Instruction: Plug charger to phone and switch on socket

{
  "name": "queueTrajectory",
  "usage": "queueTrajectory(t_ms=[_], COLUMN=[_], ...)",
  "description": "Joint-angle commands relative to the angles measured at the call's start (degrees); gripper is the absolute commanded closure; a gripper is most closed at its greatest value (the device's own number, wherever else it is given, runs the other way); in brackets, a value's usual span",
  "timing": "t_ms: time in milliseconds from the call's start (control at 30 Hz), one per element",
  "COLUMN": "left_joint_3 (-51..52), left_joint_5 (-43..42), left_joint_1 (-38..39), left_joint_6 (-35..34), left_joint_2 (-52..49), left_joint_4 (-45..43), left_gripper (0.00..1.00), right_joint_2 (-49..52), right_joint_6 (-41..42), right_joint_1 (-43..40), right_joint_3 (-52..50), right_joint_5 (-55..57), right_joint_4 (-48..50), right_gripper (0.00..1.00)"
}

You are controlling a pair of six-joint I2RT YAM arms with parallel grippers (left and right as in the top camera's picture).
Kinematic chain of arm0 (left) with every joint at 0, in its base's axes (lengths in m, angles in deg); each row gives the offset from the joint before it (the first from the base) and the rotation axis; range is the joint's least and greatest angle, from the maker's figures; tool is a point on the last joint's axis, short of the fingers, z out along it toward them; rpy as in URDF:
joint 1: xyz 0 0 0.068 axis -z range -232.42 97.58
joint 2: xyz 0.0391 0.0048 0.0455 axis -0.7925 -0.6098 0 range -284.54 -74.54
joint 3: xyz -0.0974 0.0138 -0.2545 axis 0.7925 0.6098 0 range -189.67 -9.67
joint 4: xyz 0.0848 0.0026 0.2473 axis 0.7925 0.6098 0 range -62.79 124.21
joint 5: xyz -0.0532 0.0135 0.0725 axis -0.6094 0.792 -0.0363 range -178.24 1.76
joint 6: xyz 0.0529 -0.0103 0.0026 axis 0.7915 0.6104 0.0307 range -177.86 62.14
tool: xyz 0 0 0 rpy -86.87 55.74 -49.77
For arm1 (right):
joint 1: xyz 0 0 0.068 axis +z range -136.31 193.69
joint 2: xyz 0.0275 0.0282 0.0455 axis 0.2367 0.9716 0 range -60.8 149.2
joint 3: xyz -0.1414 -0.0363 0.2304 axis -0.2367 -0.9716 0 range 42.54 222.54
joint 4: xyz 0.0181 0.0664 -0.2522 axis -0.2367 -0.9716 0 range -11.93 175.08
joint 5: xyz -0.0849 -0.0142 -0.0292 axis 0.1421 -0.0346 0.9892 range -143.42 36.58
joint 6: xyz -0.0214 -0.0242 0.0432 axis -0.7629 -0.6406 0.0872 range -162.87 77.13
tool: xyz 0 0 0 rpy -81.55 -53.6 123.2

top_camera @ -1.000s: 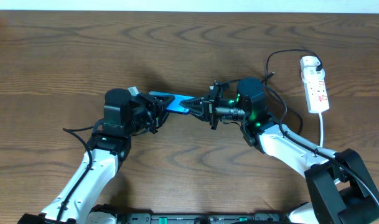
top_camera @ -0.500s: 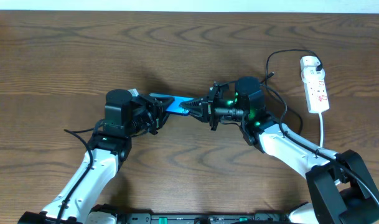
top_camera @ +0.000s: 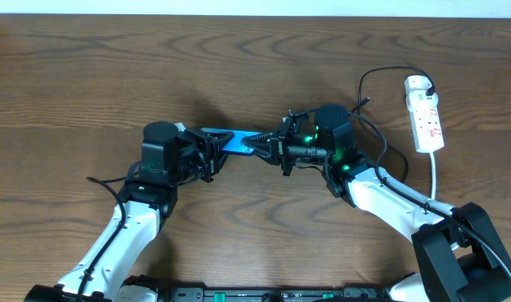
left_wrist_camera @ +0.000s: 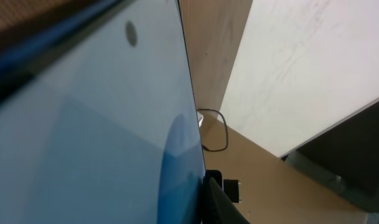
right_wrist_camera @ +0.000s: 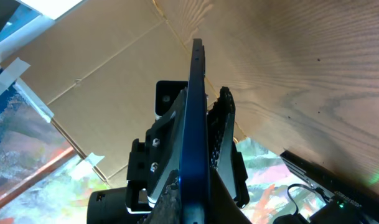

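At centre, left gripper [top_camera: 215, 149] pinches the phone [top_camera: 232, 138]; right gripper [top_camera: 257, 144], at its 3 o'clock, is fully closed, contents unclear. The charger [top_camera: 363, 84] tip should enter squarely.

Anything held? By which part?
The phone, clamped at one end by the left gripper. The right gripper is shut at the phone's other end; what it grips cannot be told.

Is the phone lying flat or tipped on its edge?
Roughly flat: from above the phone shows its broad blue face, pinched in the left gripper.
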Motion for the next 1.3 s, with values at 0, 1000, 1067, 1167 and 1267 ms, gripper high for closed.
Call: queueTrajectory(t_ms=[0, 1000, 1067, 1167, 1267], left_joint_3=[-1.8, -1.8, -1.8, -1.8, -1.8], left_joint_5=[-0.3, 5.3, 6.1, 7.1, 7.8], left_joint_1=[-0.5, -0.5, -0.5, -0.5, -0.5], left_joint_6=[-9.1, -13.3, -13.3, -13.3, -13.2], left_joint_2=[0.7, 0.7, 0.7, 0.7, 0.7], left_joint_4=[-1.6, -8.7, -8.7, -8.7, -8.7], left_gripper=[0.90, 0.93, 0.92, 0.93, 0.93], right_joint_2=[0.1, 0.1, 0.1, 0.1, 0.1], right_joint_6=[-3.5, -3.5, -3.5, -3.5, -3.5], right_joint_1=[0.7, 0.7, 0.7, 0.7, 0.7], right_joint_3=[-0.8, -0.8, -0.8, -0.8, -0.8], right_joint_5=[2.5, 2.5, 2.5, 2.5, 2.6], right_joint_4=[-0.9, -0.9, -0.9, -0.9, -0.9], right_gripper=[0.99, 0.79, 0.79, 0.74, 0.69])
